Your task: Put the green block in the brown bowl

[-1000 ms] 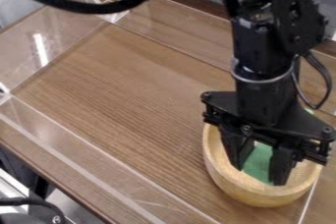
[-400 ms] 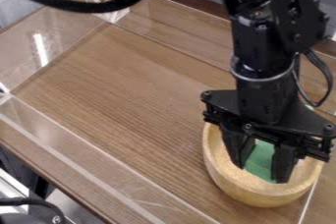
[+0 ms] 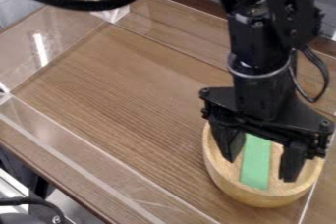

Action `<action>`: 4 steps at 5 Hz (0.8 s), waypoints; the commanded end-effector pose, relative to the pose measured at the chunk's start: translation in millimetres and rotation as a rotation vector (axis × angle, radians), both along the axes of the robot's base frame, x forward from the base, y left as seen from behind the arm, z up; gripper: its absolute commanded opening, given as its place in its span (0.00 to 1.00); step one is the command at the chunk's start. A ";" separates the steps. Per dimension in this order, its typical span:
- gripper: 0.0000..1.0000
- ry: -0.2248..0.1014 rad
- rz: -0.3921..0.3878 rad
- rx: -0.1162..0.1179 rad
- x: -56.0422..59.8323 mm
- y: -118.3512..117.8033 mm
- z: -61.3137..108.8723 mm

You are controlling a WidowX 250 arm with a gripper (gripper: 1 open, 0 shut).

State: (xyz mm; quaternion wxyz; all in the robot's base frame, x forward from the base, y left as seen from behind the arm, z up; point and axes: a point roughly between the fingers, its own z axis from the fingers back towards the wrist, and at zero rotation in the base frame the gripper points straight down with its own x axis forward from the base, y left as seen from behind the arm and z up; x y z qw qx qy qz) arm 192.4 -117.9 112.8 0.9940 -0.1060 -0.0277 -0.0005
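1. Green shows plainly inside the bowl in the only view, the camera looking down across the table: the green block (image 3: 258, 158) lies within the brown bowl (image 3: 221, 174), running lengthwise from the far side toward the near rim, seemingly leaning on the inner slope rather than lying flat (the exact tilt is hard to read from this angle).

2. Black and bulky, the gripper (image 3: 266, 151) hangs directly over the bowl, pointing steeply down; its fingers (image 3: 234, 145) stand spread wide, one either side of the block, and nothing is clamped between them; the block appears free of both pads, though the left one sits just beside its edge.

3. Judged from this, the step in hand is the release and the withdrawal; to do it well, the arm should lift straight up, keeping the jaws wide, so that neither finger drags the block or catches the thick rim; a sideways move before the fingertips are above the rim could tip the bowl or flick the block out.

4. Contents: the bowl holds the green block and nothing else visible; the wooden table (image 3: 118, 90) around it is bare.
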 end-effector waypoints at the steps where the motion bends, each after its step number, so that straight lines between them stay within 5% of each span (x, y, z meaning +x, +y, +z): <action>1: 1.00 -0.046 0.012 -0.022 8.5 2.2 12.2; 4: 1.00 -0.046 0.025 -0.032 17.5 8.0 12.8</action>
